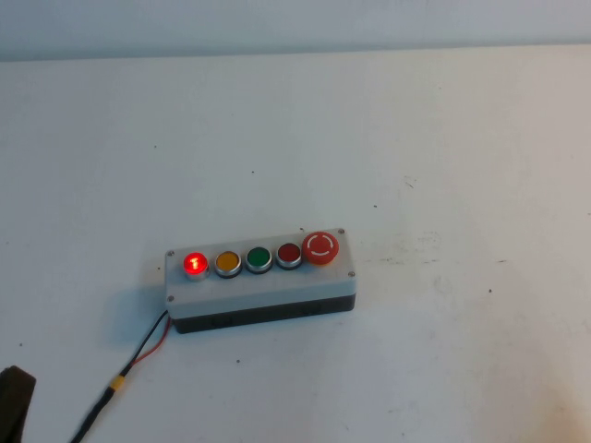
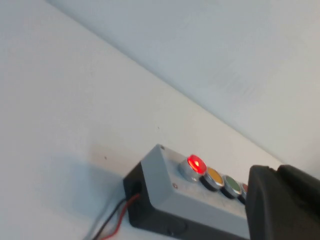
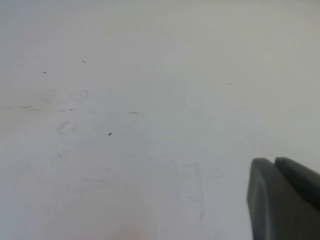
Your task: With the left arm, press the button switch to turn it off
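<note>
Button switch (image 1: 195, 264), glowing bright red in its silver ring, sits at the left end of the grey five-button box (image 1: 259, 286) on the white bench (image 1: 416, 138), just beside the yellow button (image 1: 227, 262). Left end effector (image 2: 282, 205) hovers out beyond the box's left end, apart from the switch; whether it is apart or together I cannot tell. Right end effector (image 3: 282, 200) hangs over bare bench, likewise unreadable.

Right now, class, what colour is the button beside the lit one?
Yellow, next to the glowing red button switch; clearest in the high view.
</note>
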Controlling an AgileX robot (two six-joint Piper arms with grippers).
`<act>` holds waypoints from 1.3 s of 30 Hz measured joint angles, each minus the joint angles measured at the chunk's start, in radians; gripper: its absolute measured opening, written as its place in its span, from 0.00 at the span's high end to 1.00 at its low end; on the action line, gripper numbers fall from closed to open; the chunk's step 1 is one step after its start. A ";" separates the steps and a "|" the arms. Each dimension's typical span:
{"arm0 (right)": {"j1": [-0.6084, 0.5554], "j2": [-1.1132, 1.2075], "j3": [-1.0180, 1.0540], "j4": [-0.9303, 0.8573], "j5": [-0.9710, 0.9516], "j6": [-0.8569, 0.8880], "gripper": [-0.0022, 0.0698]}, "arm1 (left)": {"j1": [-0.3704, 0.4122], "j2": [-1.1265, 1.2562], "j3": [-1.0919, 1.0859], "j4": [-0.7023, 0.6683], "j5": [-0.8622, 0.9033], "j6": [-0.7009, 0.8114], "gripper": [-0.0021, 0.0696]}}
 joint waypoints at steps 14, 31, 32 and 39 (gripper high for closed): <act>0.000 0.000 0.000 0.000 0.000 0.000 0.99 | 0.000 0.512 -0.549 0.249 0.663 0.030 0.97; 0.000 0.000 0.000 0.000 0.000 0.000 0.99 | -0.178 1.337 -1.156 0.380 0.949 0.196 0.97; 0.000 0.000 0.000 0.000 0.000 0.000 0.99 | -0.195 1.379 -1.192 0.383 0.960 0.196 0.97; 0.000 0.000 0.000 0.000 0.000 0.000 0.99 | -0.229 1.611 -1.378 0.408 1.046 0.198 0.97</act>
